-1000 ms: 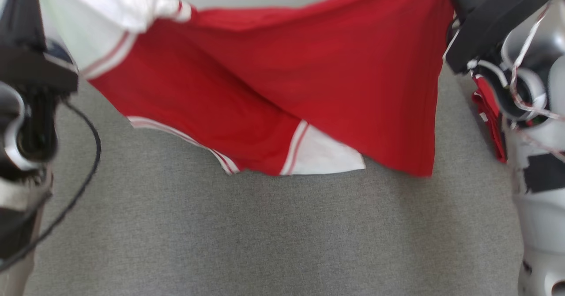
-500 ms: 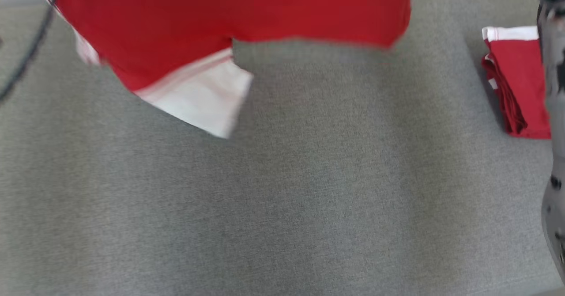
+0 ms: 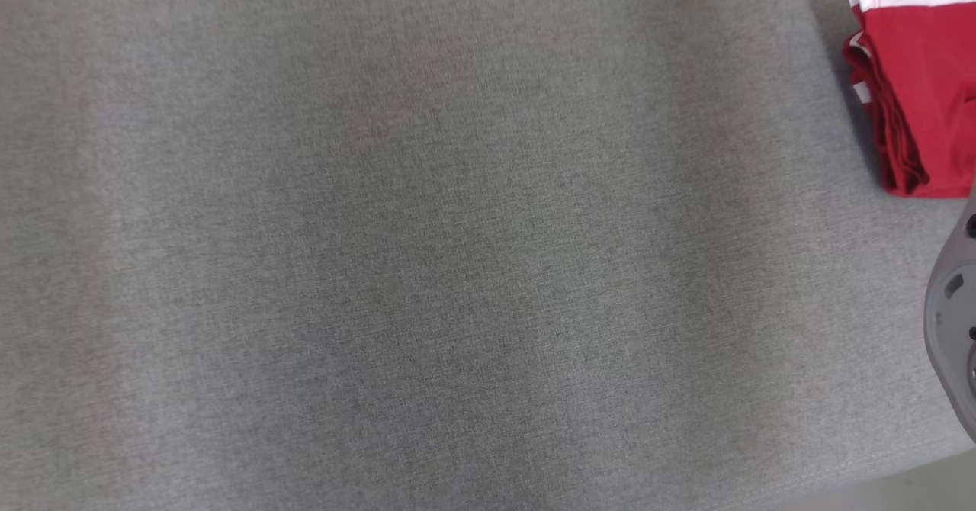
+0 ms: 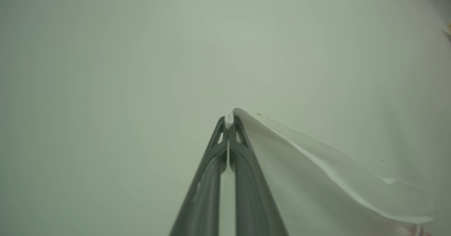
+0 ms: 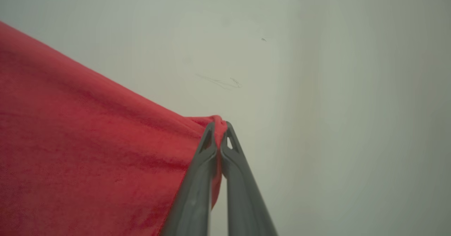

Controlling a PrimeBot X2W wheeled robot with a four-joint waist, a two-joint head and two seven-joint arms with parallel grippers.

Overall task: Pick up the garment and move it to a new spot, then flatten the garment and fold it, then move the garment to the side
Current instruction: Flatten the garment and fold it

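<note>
**One garment, two grippers clamped on it**

I count two grippers at work, both closed on the same single garment. My left gripper (image 4: 229,121) has its two fingers pressed together on a white corner of the garment (image 4: 317,179). From there the cloth falls away toward 4 o'clock in the left wrist view. My right gripper (image 5: 218,126) pinches a red edge, with the cloth spreading toward 9 o'clock in the right wrist view. A pale wall (image 4: 105,53) stands behind the held cloth. In the head view I see one grey cloth surface (image 3: 427,267), with one folded red pile (image 3: 923,91), white-trimmed, at 2 o'clock, and one grey housing (image 3: 953,328) at 4 o'clock
</note>
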